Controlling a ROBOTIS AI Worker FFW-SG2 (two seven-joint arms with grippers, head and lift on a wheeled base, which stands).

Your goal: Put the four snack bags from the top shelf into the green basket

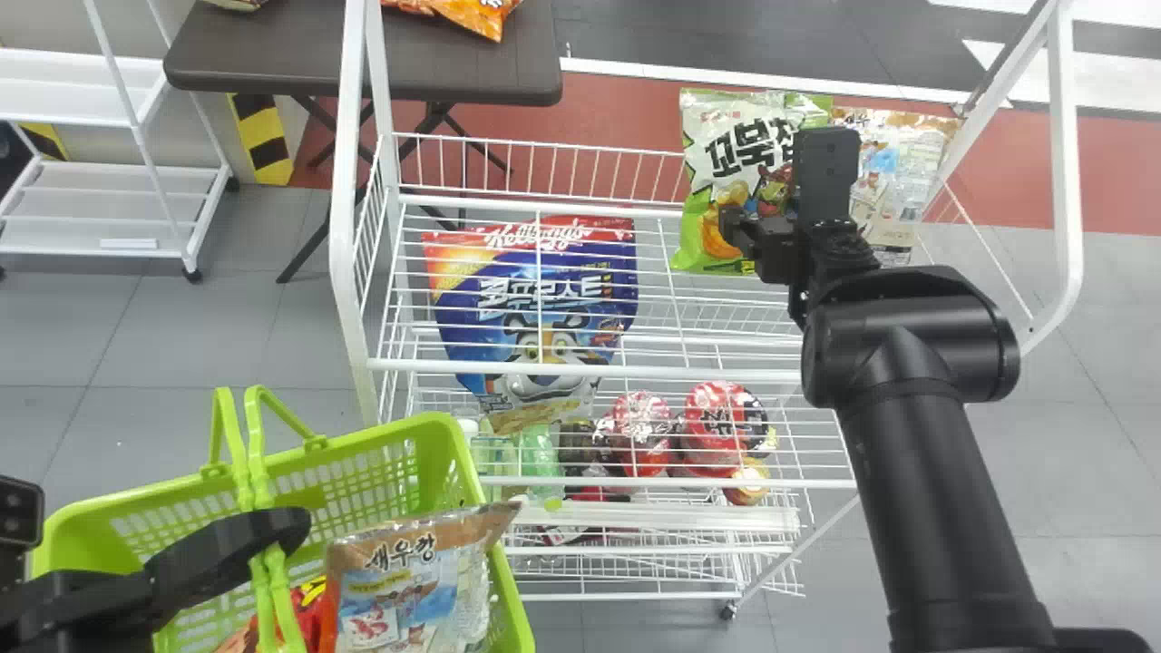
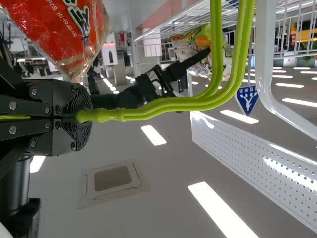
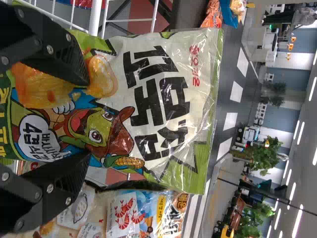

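My right gripper (image 1: 769, 201) is at the green snack bag (image 1: 739, 150), which stands upright on the shelf's right half. In the right wrist view, my right gripper (image 3: 89, 118) has its fingers wide apart, in front of the green bag's (image 3: 163, 106) printed face. Beside that bag stands a brown-and-white bag (image 1: 893, 172), seen too as the shrimp-printed bag (image 3: 143, 213). My left gripper (image 1: 288, 531) is at the handles of the green basket (image 1: 444, 453); its wrist view shows the left gripper (image 2: 83, 115) clamped on the handles (image 2: 163, 106). A shrimp snack bag (image 1: 399, 580) and something red lie inside the basket.
A blue cereal bag (image 1: 535, 299) lies to the left in the white wire rack (image 1: 590, 372), with cups and bottles lower down. White uprights (image 1: 349, 227) frame the rack. Behind it stands a dark table (image 1: 453, 68) with an orange bag (image 1: 472, 14).
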